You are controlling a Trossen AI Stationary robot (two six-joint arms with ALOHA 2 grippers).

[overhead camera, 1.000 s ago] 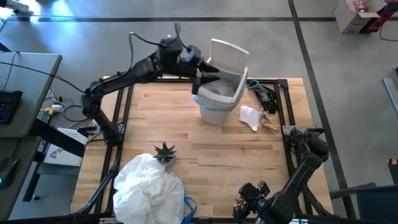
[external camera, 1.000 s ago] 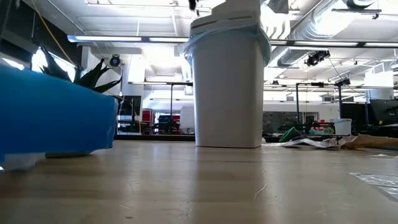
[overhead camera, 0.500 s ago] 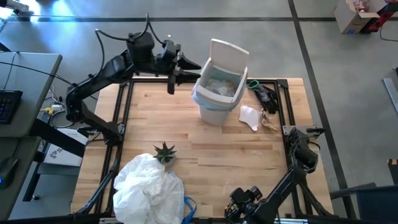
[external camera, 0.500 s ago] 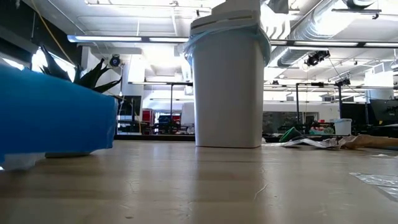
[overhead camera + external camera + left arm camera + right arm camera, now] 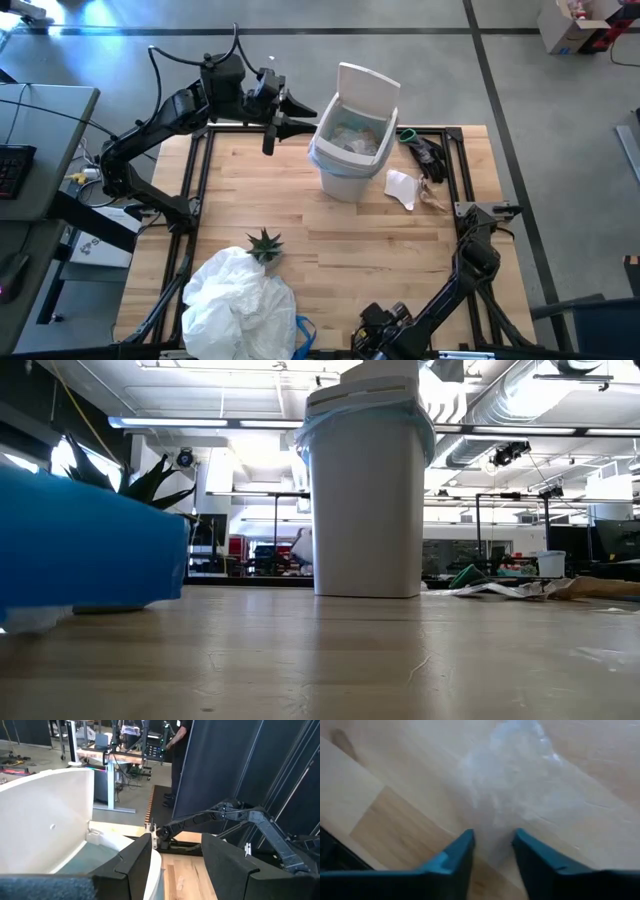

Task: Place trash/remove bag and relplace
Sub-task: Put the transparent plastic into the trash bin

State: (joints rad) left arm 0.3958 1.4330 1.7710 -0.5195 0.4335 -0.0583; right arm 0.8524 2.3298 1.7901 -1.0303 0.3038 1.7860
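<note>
We see the white bin (image 5: 345,150) standing at the far middle of the wooden desk (image 5: 360,250) with its lid tipped up, and the bag (image 5: 350,140), a pale blue liner, sits inside it with its edge folded over the rim. Our left gripper (image 5: 270,135) hangs above the far edge of the desk just beside the bin, apart from it; in the left wrist view its two dark fingers (image 5: 132,862) stand spread with nothing between them, the bin's rim and raised lid close ahead. Our right gripper (image 5: 492,847) is low at the near edge of the desk, and its fingers (image 5: 455,857) are closing on a clear crinkled plastic wrapper (image 5: 515,795) that lies flat on the wood. More trash, a white paper scrap (image 5: 402,188) and a brown paper piece (image 5: 435,198), lies on the desk just beside the bin. A small green plant (image 5: 265,243) stands near a big white crumpled bag (image 5: 235,305) at the near left corner.
</note>
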